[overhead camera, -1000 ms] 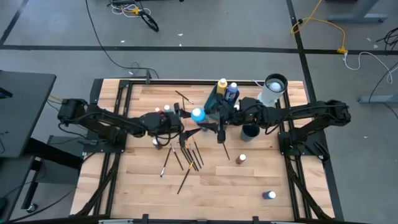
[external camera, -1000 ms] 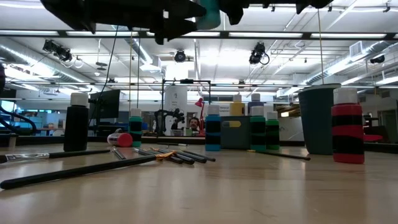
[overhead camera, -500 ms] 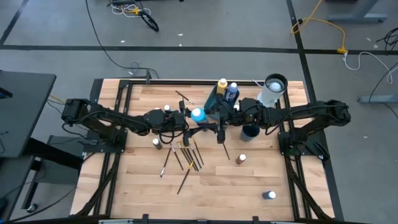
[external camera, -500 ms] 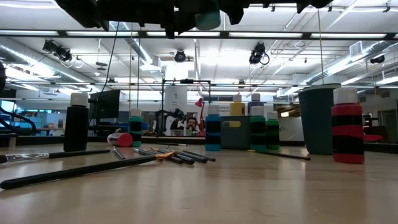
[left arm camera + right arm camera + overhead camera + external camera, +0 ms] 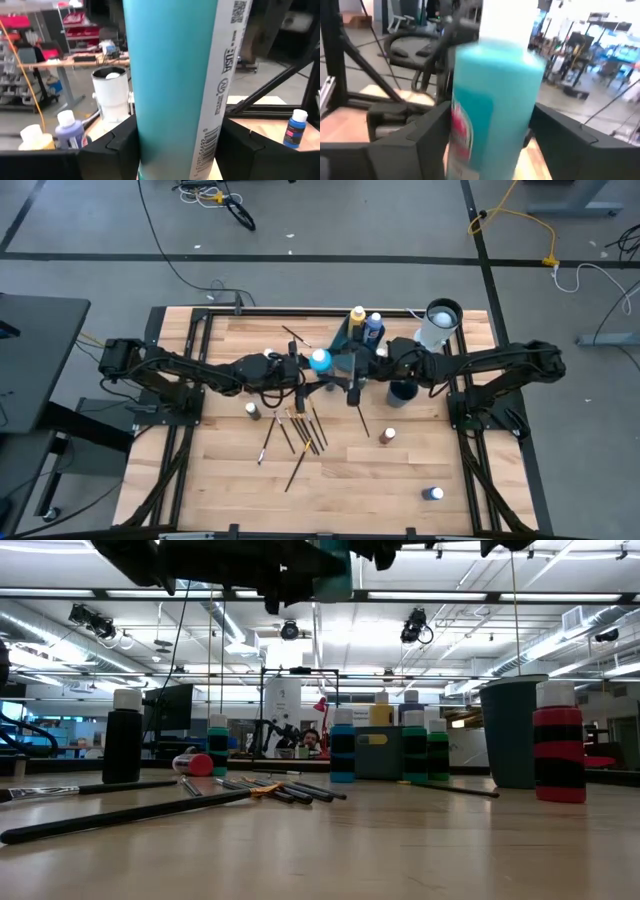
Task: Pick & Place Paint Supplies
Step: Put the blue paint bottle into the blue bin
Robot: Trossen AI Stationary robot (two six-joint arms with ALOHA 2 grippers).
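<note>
Turquoise paint bottle mid-air between both grippers; left gripper pinches body, right gripper opening to let go (handover?). Light, rigid, slick plastic; take mid-body.

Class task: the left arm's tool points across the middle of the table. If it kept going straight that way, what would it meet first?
Probably the right tool. The left tool points toward it, with the teal paint bottle between them; the left appears closed on that bottle and the right is letting go, though depth is unclear.
</note>
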